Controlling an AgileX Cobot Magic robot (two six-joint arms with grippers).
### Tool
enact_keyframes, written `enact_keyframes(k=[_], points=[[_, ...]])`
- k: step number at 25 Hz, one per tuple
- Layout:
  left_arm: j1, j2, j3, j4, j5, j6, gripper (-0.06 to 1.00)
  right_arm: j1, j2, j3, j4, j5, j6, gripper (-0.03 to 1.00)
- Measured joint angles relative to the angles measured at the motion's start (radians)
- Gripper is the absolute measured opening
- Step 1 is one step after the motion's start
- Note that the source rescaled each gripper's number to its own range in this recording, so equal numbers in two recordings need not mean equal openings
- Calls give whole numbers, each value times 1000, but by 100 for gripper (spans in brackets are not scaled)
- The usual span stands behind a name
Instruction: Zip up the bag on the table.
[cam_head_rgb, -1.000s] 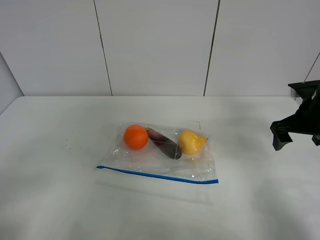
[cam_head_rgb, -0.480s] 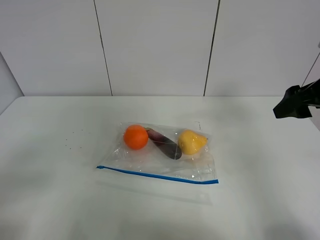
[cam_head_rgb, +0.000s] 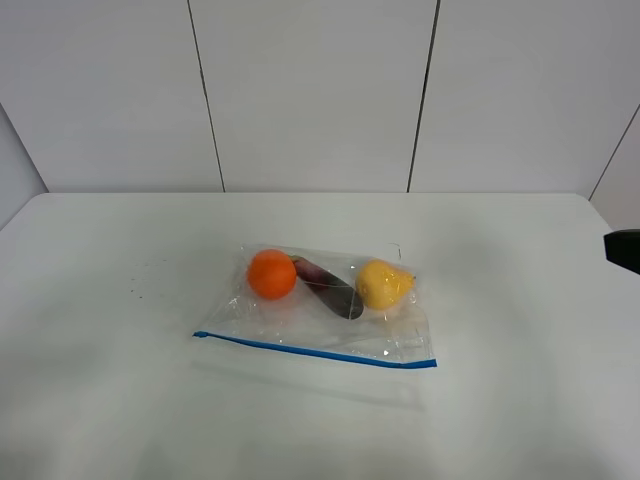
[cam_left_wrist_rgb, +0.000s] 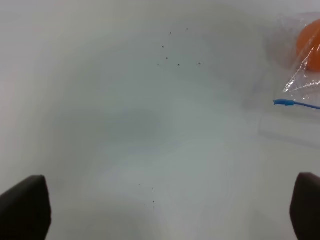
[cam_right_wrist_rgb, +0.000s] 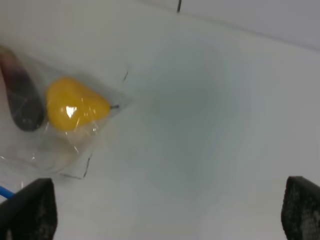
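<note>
The clear bag (cam_head_rgb: 320, 305) lies flat in the middle of the white table (cam_head_rgb: 100, 400). Its blue zipper strip (cam_head_rgb: 315, 351) runs along the near edge. Inside are an orange ball (cam_head_rgb: 272, 274), a dark oblong item (cam_head_rgb: 328, 288) and a yellow fruit (cam_head_rgb: 384, 284). My left gripper (cam_left_wrist_rgb: 165, 212) is open over bare table, well away from the bag; the strip's end (cam_left_wrist_rgb: 290, 103) and the ball (cam_left_wrist_rgb: 310, 45) show in its view. My right gripper (cam_right_wrist_rgb: 165, 212) is open, apart from the bag's corner with the yellow fruit (cam_right_wrist_rgb: 75, 109). Only a dark bit of the right arm (cam_head_rgb: 625, 250) shows at the exterior view's right edge.
Grey wall panels (cam_head_rgb: 310, 90) stand behind the table's far edge. Small dark specks (cam_left_wrist_rgb: 172, 55) dot the tabletop to the left of the bag. White tabletop extends on all sides of the bag.
The right arm has pulled back to the right, from beside the table's right part to nearly out of the exterior view. The bag has not moved.
</note>
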Motion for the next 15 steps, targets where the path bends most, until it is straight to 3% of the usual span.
enact_keyframes(k=[10,15], points=[[0,0,0,0,0,0,100,0,-365,116,-29,26,108,100],[0,0,0,0,0,0,100,0,-467,141,-85,119,164,100]])
